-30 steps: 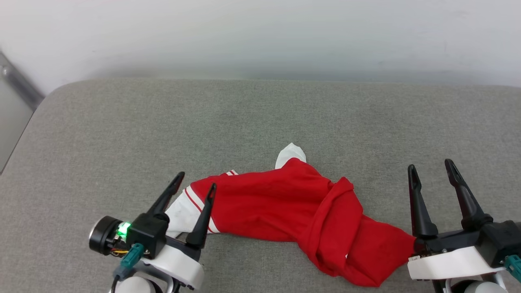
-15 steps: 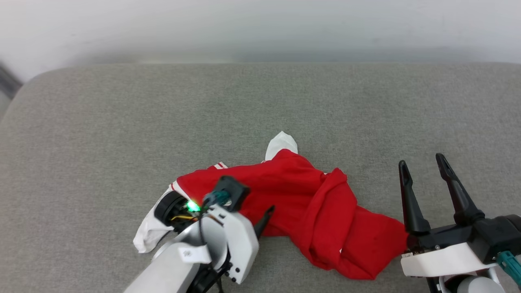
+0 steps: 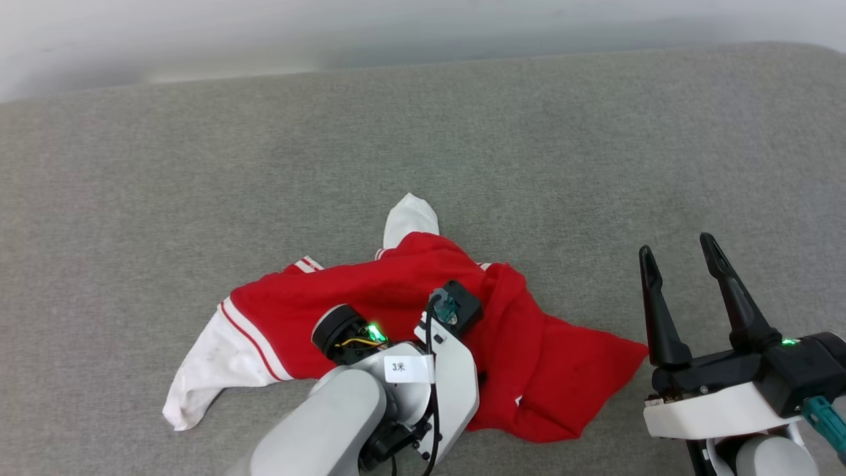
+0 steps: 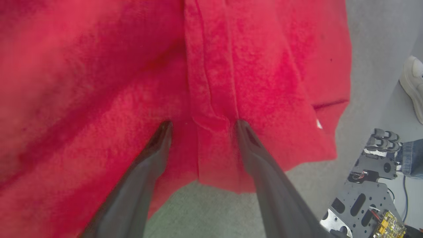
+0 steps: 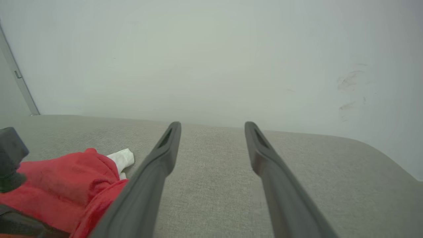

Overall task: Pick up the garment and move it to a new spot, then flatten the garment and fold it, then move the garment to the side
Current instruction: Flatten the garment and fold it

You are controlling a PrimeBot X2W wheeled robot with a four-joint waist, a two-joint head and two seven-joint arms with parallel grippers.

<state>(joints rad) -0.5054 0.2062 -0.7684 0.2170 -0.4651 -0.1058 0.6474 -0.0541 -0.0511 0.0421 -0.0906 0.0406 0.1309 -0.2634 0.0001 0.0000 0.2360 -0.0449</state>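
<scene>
Pressing spread left fingers (image 4: 155,148) astride a fold of the crumpled red white-sleeved jersey T-shirt (image 3: 370,287), hovering empty spread right fingers (image 3: 657,314) just to its right.

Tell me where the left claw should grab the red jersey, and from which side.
Best bet: the raised fold in the red jersey, taken from above. That ridge runs between the fingers of the open left claw; flat cloth around it offers little to pinch.
</scene>
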